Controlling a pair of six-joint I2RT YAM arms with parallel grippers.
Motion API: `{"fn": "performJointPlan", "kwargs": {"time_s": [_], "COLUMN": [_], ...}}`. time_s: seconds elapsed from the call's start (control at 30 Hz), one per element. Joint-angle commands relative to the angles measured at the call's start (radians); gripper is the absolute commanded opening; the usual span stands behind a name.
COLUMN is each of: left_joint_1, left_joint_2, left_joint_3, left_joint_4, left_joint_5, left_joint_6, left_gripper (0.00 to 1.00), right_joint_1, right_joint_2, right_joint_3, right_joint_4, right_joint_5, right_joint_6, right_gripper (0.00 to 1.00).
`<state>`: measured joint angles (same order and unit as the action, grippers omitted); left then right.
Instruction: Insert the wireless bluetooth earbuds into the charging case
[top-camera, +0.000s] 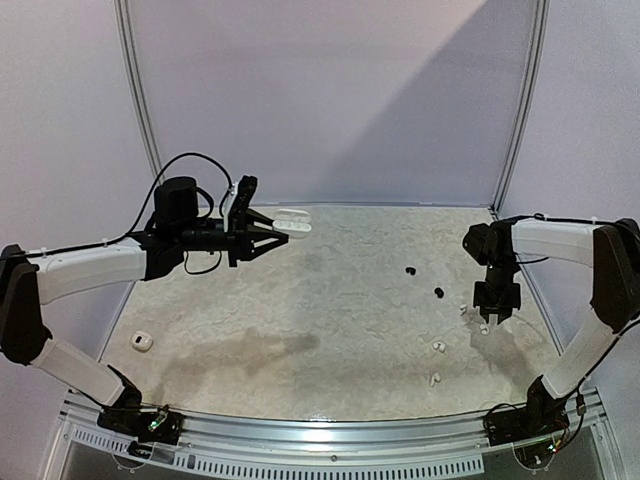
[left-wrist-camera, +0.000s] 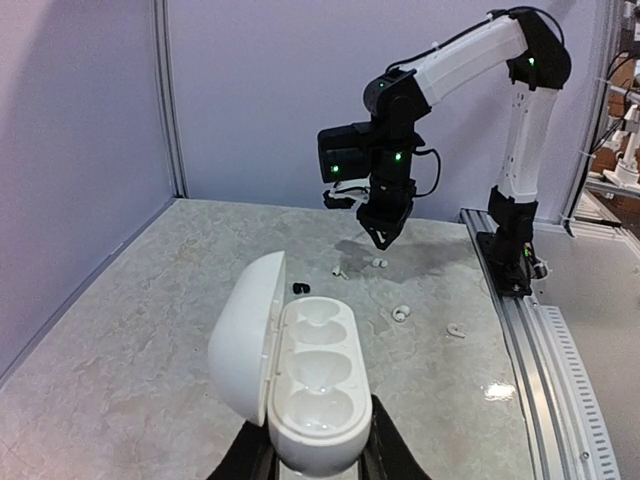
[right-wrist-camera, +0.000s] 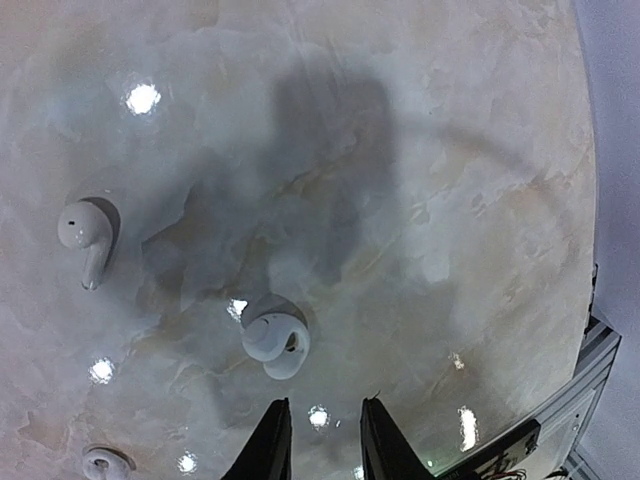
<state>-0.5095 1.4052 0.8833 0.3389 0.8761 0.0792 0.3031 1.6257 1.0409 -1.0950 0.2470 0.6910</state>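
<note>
The wireless bluetooth earbuds (top-camera: 438, 347) lie loose on the table (top-camera: 330, 300). The white ones are beneath and just beside the right gripper (top-camera: 496, 318), and the black earbuds (top-camera: 409, 270) are near it, toward the table's middle. None is seated in the charging case (left-wrist-camera: 310, 380). The case is well apart from the right gripper, across the table and raised off the surface. Its lid is swung open and its moulded wells are bare. The left gripper (left-wrist-camera: 318, 445) pinches its lower body.

The right gripper hangs point-down over the white buds. Its jaws stand narrowly apart with nothing between them. In the right wrist view one white earbud (right-wrist-camera: 275, 345) lies just ahead of the fingertips (right-wrist-camera: 272, 435), not between them.

Step in hand, as judged: pick up that earbud.
- Centre the jaws over the bud before descending; it sits off the jaw line.
- Spread the jaws wider than the bud, as the gap looks too tight to straddle it.
- Grip across the rounded body. Smooth plastic is likely to slip or flick away.
- Hold the case level for insertion.
</note>
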Motion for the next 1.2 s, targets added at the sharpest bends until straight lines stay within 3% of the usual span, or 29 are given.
{"fn": "performJointPlan", "kwargs": {"time_s": [0.0,0.43,0.87,1.17], "left_joint_1": [0.008,0.008,0.008,0.008], "left_joint_2": [-0.028,-0.023,-0.023,-0.021], "left_joint_3": [-0.015,-0.003,-0.004,-0.003], "left_joint_4": [-0.001,-0.018,-0.029,-0.036], "left_joint_5": [0.006,0.012,0.013,0.012], "left_joint_6": [0.019,0.044,0.062,0.071], "left_gripper": [0.0,0.0,0.0,0.0], "right_joint_1": [-0.019,-0.048,-0.048,-0.049], "right_joint_2": [0.022,0.021,-0.018,-0.026], "right_joint_3": [-0.019,-0.111,-0.168,-0.168], "right_joint_4": [0.077,0.171,0.292,0.287], "right_joint_5": [-0.001,-0.08,-0.277,-0.274], "right_joint_6": [-0.009,-0.046,-0.08,-0.097], "right_gripper": [0.23,0.2,0.19,0.08]}}
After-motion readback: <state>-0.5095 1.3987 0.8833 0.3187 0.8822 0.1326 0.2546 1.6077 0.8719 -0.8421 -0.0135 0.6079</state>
